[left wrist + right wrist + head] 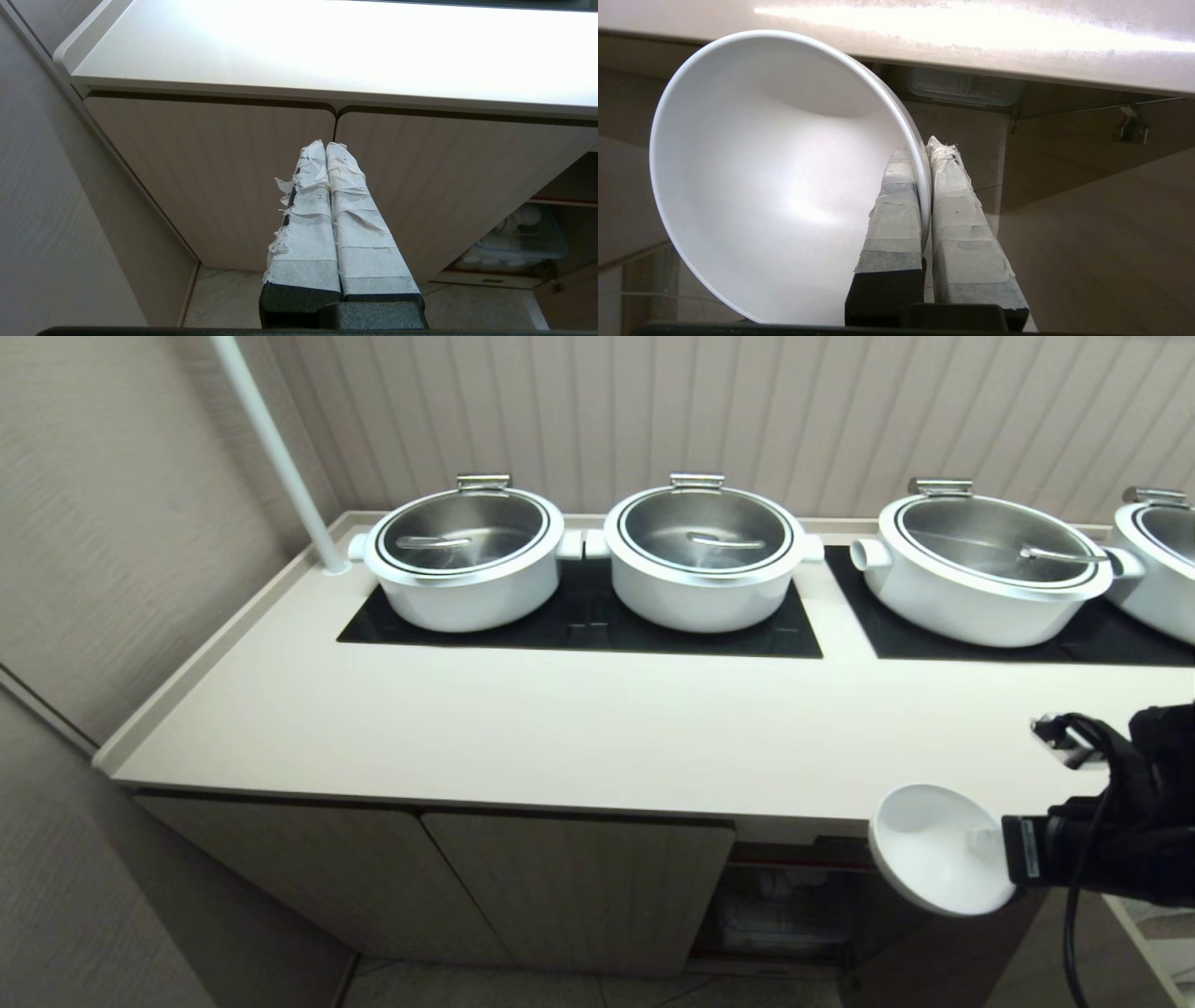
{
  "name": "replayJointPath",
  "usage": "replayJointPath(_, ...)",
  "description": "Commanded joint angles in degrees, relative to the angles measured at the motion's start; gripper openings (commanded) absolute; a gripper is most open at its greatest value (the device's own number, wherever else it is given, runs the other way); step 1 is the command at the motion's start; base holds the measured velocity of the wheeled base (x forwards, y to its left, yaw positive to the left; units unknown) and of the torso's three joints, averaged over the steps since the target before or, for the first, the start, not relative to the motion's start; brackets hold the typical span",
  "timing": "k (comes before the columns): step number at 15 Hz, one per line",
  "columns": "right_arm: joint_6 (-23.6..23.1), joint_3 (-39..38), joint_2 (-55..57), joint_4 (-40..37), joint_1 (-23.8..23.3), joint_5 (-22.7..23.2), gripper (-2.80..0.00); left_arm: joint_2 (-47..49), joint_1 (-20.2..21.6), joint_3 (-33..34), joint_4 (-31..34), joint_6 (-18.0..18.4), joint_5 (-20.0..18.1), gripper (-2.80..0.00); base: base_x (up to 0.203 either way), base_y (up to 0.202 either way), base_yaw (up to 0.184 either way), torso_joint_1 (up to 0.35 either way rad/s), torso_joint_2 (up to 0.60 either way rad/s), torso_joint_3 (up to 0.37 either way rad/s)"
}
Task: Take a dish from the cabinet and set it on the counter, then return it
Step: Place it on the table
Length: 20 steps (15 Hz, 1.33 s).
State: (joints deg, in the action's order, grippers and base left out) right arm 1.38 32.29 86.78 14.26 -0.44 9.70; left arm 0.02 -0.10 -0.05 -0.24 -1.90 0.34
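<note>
The right gripper (1006, 847) reaches in from the right edge of the head view, its black wrist lying roughly level and pointing leftward, just in front of the counter (579, 728) and a little below its front lip. Its tape-wrapped fingers (896, 219) are clamped on the rim of the dish (938, 849), one finger inside the bowl and the other against its outer wall, as the right wrist view shows. The small white bowl is held on edge, its hollow facing up and to the left, hanging in the air in front of the open section of the cabinet (579, 887), not resting on anything. Behind it in the opening a clear plastic bin (780, 915) sits on the inner shelf. The left gripper (326, 149) hangs low before the two closed ribbed cabinet doors, its taped fingers pressed together with nothing between them, pointing toward the seam where the doors meet. On the black glass panels at the back of the counter stand white steel-lidded pots (467, 560).
</note>
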Motion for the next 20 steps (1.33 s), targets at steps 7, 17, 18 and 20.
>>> replayJointPath(7, 11.0, 14.4, 9.9, -7.5, 4.4, -2.4, -2.80, 0.0, 0.0, 0.0, 0.0, 0.0, 0.0, -2.80, 0.000, 0.000, 0.000, 0.000, 0.00, 0.000)
replayJointPath(17, 22.8, 31.0, 18.4, -16.3, 5.1, -5.4, -2.80, 0.0, 0.0, 0.0, 0.0, 0.0, 0.0, -2.80, 0.000, 0.000, 0.000, 0.000, 0.00, 0.000)
replayJointPath(18, 24.0, 33.4, 19.5, -17.7, 5.0, -5.4, -2.80, 0.0, 0.0, 0.0, 0.0, 0.0, 0.0, -2.80, 0.000, 0.000, 0.000, 0.000, 0.00, 0.000)
replayJointPath(20, 25.0, 37.4, 21.6, -20.2, 4.9, -6.8, -2.80, 0.0, 0.0, 0.0, 0.0, 0.0, 0.0, -2.80, 0.000, 0.000, 0.000, 0.000, 0.00, 0.000)
